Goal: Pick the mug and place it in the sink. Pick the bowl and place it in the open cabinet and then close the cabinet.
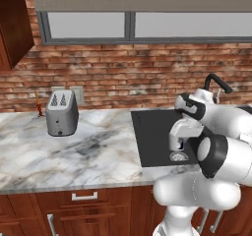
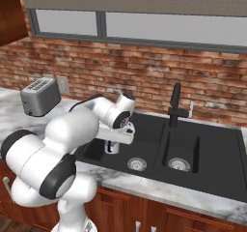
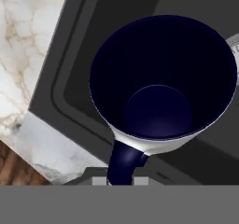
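Over the left basin of the sink (image 2: 207,149), my claw (image 2: 114,143) hangs clamped on the mug (image 2: 112,146). Through my hand view the mug (image 3: 161,83) sits right under me, its dark inside wide toward 12 o'clock and its dark handle (image 3: 123,162) running back to 6 o'clock, pinched at my fingertips. Whether its base touches the basin floor I cannot tell. From the right base view the white mug shows just below my wrist, with one silver drain (image 2: 137,164) at about 4 o'clock from it and a second drain (image 2: 179,164) farther that way in the other basin. The black faucet (image 2: 175,105) stands at 2 o'clock from my claw, against the brick wall (image 2: 159,76). In the left base view my claw (image 1: 180,144) is over the black sink (image 1: 150,132), and the marble desk (image 1: 88,151) spreads toward 9 o'clock, carrying a silver toaster (image 1: 62,113) well apart from me. Beyond it, at 10 o'clock, a corner of the reddish-brown cabinet (image 1: 14,23) hangs on the wall.
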